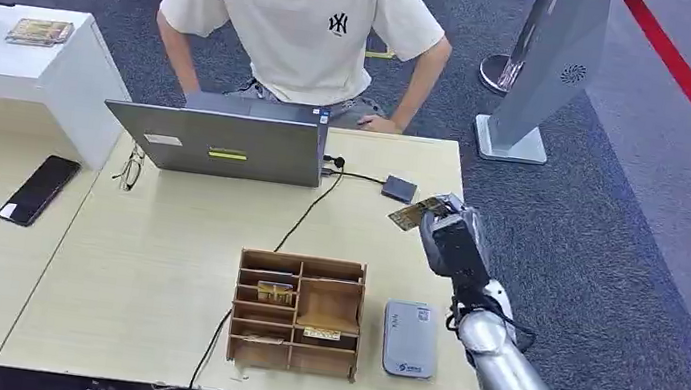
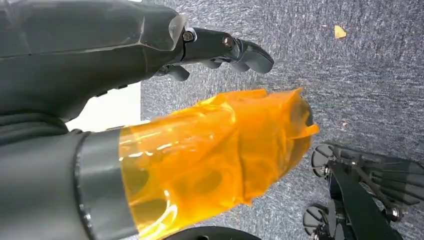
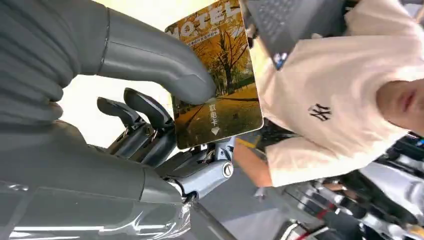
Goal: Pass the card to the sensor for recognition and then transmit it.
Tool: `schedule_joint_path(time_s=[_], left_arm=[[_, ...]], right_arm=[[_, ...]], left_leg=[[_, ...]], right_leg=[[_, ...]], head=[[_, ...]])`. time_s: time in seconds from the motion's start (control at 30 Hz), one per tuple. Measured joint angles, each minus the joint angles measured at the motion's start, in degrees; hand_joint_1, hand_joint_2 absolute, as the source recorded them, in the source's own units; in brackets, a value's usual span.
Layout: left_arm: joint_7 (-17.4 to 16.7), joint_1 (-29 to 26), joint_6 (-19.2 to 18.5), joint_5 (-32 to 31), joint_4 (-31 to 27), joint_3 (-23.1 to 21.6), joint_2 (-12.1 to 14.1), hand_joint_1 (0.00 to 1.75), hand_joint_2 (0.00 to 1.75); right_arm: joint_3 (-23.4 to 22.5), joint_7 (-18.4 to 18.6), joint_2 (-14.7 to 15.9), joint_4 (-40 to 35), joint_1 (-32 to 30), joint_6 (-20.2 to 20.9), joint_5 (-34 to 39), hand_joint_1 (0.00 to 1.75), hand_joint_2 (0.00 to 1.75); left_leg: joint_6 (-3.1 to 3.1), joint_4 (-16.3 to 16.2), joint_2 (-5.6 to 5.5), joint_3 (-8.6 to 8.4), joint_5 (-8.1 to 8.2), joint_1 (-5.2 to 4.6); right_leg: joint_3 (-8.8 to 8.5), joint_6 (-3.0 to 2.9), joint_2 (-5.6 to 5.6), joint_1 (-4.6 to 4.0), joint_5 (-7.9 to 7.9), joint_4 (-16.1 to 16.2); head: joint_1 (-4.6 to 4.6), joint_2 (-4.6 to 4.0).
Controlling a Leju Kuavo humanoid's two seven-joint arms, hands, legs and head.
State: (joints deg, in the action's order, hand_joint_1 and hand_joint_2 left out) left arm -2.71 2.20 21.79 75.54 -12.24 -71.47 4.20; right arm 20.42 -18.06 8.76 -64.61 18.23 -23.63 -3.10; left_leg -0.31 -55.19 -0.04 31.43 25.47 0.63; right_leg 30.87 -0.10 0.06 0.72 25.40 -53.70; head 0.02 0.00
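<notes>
My right hand [image 1: 454, 238] is raised over the table's right side and pinches a yellow hotel card [image 1: 416, 212] between thumb and fingers. The right wrist view shows the card [image 3: 218, 85] with an autumn tree picture, held under my thumb [image 3: 165, 65]. A small dark square sensor [image 1: 400, 188] lies on the table just beyond the card, wired to the laptop [image 1: 222, 142]. A person in a white T-shirt [image 1: 306, 18] sits behind the laptop, facing me. My left hand [image 2: 220, 50] hangs over grey carpet with its fingers loosely curled and nothing in it.
A wooden card organiser [image 1: 298, 312] stands near the table's front edge, with a grey-blue device [image 1: 409, 338] to its right. A black cable [image 1: 304, 212] runs across the table. Glasses [image 1: 131, 168] and a phone [image 1: 39, 189] lie at the left.
</notes>
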Motion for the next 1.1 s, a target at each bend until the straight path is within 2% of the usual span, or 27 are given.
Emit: schedule_joint_path(time_s=[0.23, 0.63, 0.83, 1.1], left_arm=[[0.26, -0.02, -0.11, 0.48, -0.02, 0.68, 0.0, 0.0, 0.0], [0.61, -0.03, -0.22, 0.96, 0.0, 1.09, 0.04, 0.0, 0.0], [1.0, -0.02, -0.31, 1.14, 0.0, 1.09, 0.09, 0.0, 0.0], [1.42, -0.08, -0.81, 1.55, 0.0, 1.14, 0.26, 0.0, 0.0]], right_arm=[[-0.11, 3.44, 2.47, -1.8, -2.53, 2.43, -0.26, 1.75, 1.75], [0.09, 6.06, 6.89, -3.17, -3.25, 7.32, -1.35, 1.75, 1.75], [1.74, 7.43, 8.44, -3.22, -2.49, 12.52, -2.19, 1.75, 1.75], [5.84, 9.38, 12.99, -3.22, 0.21, 18.74, -2.32, 1.75, 1.75]], left_leg=[[0.0, 0.0, 0.0, 0.0, 0.0, 0.0], [0.0, 0.0, 0.0, 0.02, 0.0, 0.0], [0.0, 0.0, 0.0, 0.03, 0.0, 0.0], [0.01, 0.0, -0.01, 0.04, 0.0, -0.02]], right_leg=[[0.0, 0.0, 0.0, 0.0, 0.0, 0.02], [0.0, 0.0, 0.0, 0.0, 0.0, 0.02], [0.0, 0.0, 0.0, 0.0, 0.0, 0.02], [0.0, 0.0, -0.03, 0.01, 0.0, 0.02]], head=[[0.0, 0.0], [0.0, 0.0], [0.0, 0.0], [0.0, 0.0]])
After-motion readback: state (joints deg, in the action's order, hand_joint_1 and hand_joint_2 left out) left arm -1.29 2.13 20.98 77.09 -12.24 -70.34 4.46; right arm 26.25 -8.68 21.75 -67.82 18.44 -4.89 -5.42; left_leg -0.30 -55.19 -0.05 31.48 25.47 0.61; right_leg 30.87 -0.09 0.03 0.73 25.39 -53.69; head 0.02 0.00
